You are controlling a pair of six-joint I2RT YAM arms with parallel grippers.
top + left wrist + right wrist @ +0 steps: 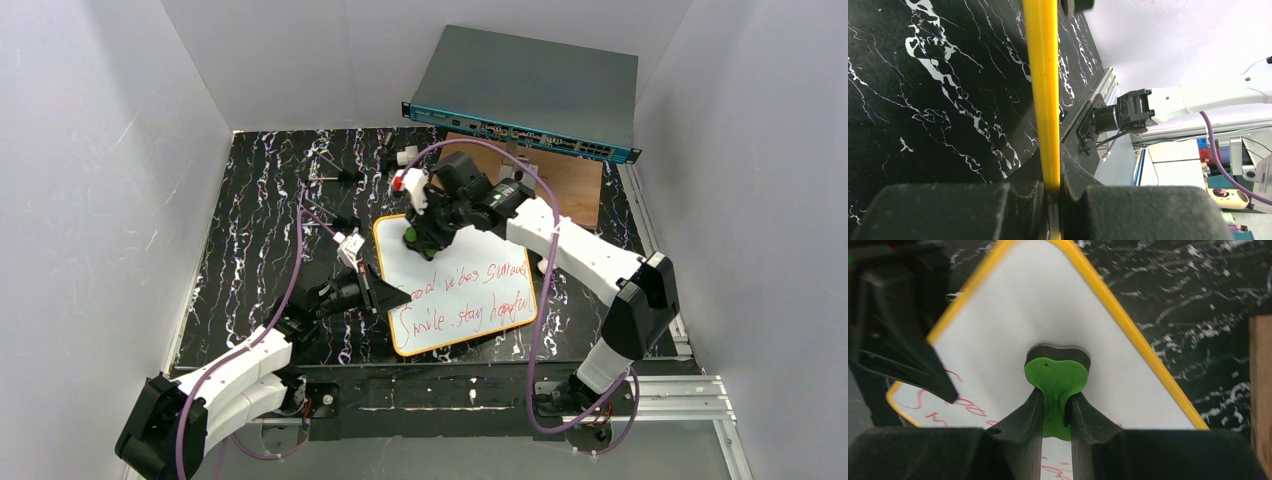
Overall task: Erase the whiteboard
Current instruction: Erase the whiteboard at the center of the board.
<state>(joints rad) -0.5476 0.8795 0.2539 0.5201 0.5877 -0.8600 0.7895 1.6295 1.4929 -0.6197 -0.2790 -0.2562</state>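
The whiteboard (452, 257) is held up above the black marbled table, white with a yellow frame. Red handwriting covers its lower half, and its upper part is blank. My left gripper (386, 299) is shut on the board's left edge. In the left wrist view the yellow frame (1045, 100) runs down between the pads of that gripper (1055, 194). My right gripper (420, 236) is shut on a green eraser (412, 238) with a dark felt base. In the right wrist view the eraser (1055, 377) rests on the whiteboard (1008, 325) near its upper corner, pinched in the gripper (1054, 412).
A grey and teal network switch (525, 92) sits raised at the back, with a brown wooden board (575, 182) under it on the right. A white-ended part (404, 181) and small dark parts (345, 175) lie behind the whiteboard. White walls enclose the table (250, 230).
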